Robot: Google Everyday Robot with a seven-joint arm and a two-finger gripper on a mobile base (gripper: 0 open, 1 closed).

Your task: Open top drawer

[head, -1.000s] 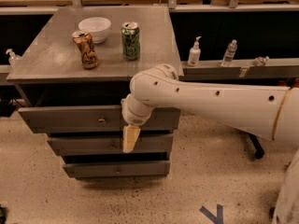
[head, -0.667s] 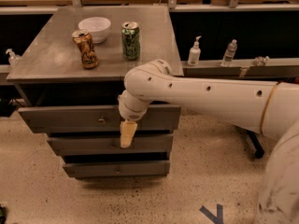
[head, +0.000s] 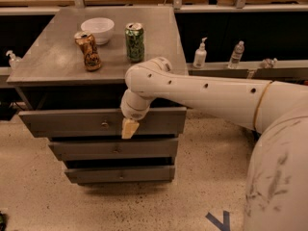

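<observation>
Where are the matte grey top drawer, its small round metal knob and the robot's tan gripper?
Grey top drawer (head: 62, 123): camera view, left part of its front panel.
Metal knob (head: 105, 124): camera view, its centre.
Tan gripper (head: 128, 130): camera view, its tip, before the drawer front, right of the knob.

The top drawer (head: 62, 121) is matte grey. In front of the drawer, the gripper (head: 129, 128) is pale tan, on a glossy white arm (head: 202, 93). Above the drawer stand a white bowl (head: 97, 29), a green can (head: 134, 42) and a brown-and-gold patterned can (head: 88, 51).
</observation>
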